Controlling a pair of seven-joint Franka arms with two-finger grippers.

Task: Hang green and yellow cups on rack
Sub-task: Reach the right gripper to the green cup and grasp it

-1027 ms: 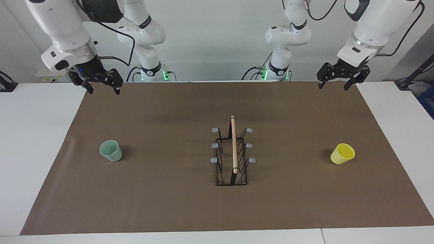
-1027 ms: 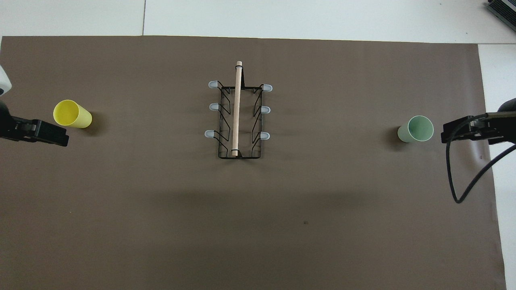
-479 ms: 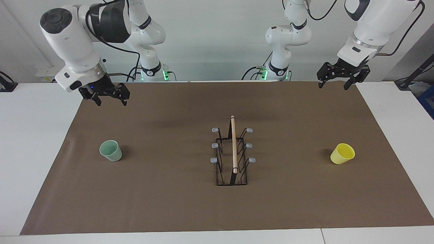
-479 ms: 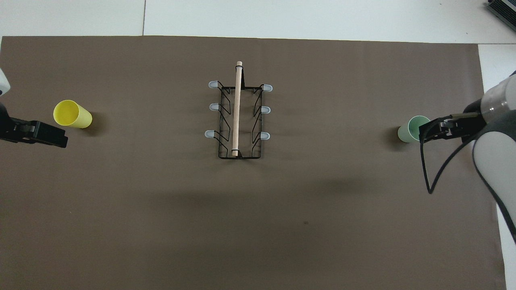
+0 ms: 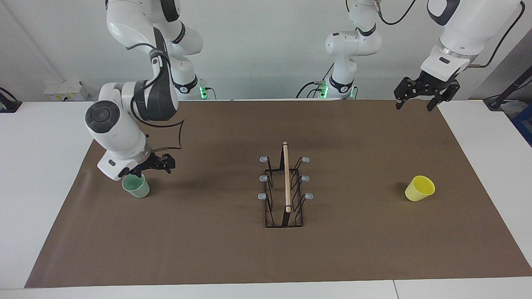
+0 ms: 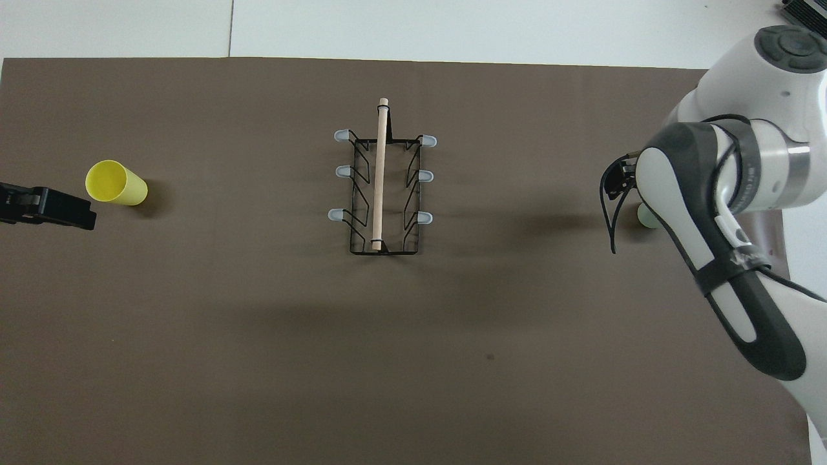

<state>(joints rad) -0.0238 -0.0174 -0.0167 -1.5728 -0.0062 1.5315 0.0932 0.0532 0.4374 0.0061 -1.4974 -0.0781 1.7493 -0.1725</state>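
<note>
Facing view: the right pincer (image 5: 160, 165) is seen low at the left of the frame, just above and beside the rim of the green cup (image 5: 137, 186), its jaws spread wide and nothing held; whether the cup is touched cannot be told. In the overhead view only a sliver of that cup (image 6: 646, 217) is shown at the right edge, under the arm. The left pincer (image 5: 427, 94) hangs at the upper right of the facing view, also wide and empty, waiting over the corner of the brown mat (image 5: 208, 249). The yellow cup (image 5: 419, 188) stands at the right, the rack (image 5: 286, 187) at centre on the surface, all prongs bare. A light tumbler could be tipped or pushed aside if one finger strikes the rim before closing, and a thin wall could slip from a shallow grip.
</note>
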